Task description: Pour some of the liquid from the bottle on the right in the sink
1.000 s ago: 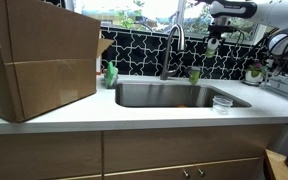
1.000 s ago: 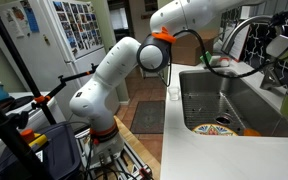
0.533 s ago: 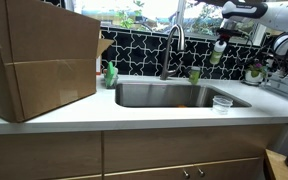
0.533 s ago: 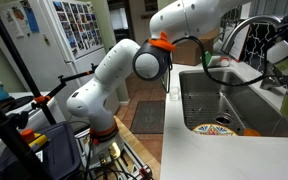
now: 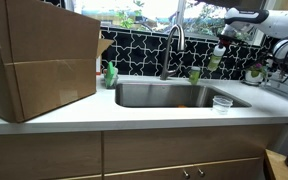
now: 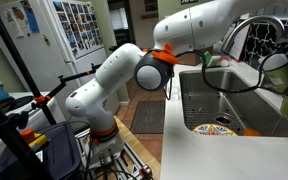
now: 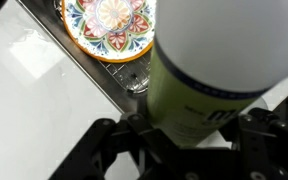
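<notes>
While the wrist view is partly filled by the bottle (image 7: 196, 105), I read the gripper (image 7: 189, 148) as clamped on its pale-green body: dark fingers (image 7: 112, 150) stand on either side and the lighter cap (image 7: 224, 35) sits nearest the lens. In an exterior view the bottle (image 5: 216, 61) hangs from the gripper (image 5: 220, 50) high in the air. It is over the right-hand part of the sink (image 5: 159, 95), to the right of the curved tap (image 5: 172, 45) and well clear of the countertop (image 5: 134, 115). How far it is tilted I cannot tell. Past the bottle the wrist view shows white countertop (image 7: 24, 110) and a patterned plate (image 7: 109, 20) lying down in the basin, so I judge the mouth is about over the sink's edge. I expect the bottle to be light, with thin plastic walls that give under pressure. A hard squeeze could dent it or push liquid out early. A round, smooth body may also twist between the pads once the contents shift on tipping. Mid-body, below the cap, seems the right place to hold it, as that leaves the neck free to pour. I cannot see whether the cap is open.
</notes>
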`<action>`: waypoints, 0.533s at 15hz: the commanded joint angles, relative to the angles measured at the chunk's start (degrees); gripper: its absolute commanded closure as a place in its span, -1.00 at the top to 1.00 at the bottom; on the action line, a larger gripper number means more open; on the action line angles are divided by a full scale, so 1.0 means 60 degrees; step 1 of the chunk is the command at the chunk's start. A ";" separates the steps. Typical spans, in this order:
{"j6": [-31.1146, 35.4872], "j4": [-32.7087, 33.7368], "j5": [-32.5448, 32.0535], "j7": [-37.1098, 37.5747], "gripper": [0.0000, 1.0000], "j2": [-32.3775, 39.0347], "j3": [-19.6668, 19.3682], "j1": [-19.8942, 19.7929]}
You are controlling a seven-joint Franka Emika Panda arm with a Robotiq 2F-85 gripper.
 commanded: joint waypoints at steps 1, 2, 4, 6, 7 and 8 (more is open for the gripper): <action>-0.0112 0.0241 -0.0023 0.0044 0.31 0.0114 0.0058 -0.0021; -0.0068 0.0143 -0.0024 0.0037 -0.19 0.0053 0.0066 -0.0017; -0.0162 -0.0020 0.0399 0.1006 -0.19 0.0162 0.0207 -0.0294; -0.0453 0.0198 0.0639 0.1770 -0.19 0.0413 0.0297 -0.0525; -0.0505 0.0189 0.0763 0.2080 -0.19 0.0488 0.0351 -0.0661; -0.0532 0.0190 0.0898 0.2366 -0.19 0.0582 0.0416 -0.0823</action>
